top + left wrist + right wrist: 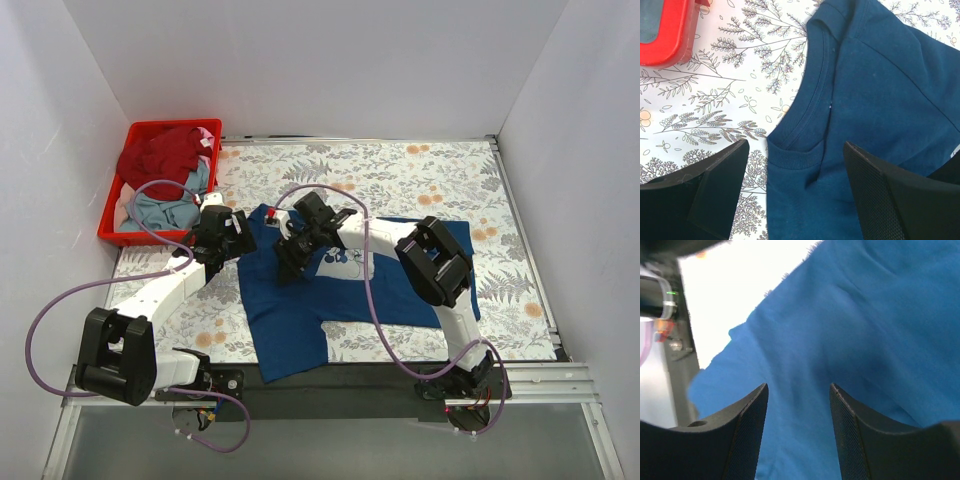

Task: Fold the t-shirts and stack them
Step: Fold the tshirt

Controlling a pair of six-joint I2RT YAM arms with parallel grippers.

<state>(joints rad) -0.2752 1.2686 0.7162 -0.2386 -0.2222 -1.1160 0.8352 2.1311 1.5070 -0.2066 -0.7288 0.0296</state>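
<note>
Overhead view looking down, both wrist views close over shared navy t-shirt [285, 330]

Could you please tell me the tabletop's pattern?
Flat white tabletop: grey ferns, orange flowers; left wrist view.

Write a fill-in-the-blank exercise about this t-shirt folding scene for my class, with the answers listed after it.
1. The t-shirt spread on the table is navy ___.
2. The crate holding the other shirts is coloured ___.
3. The jaws of the left gripper above the t-shirt stand ___.
Missing words: blue; red; open.
</note>
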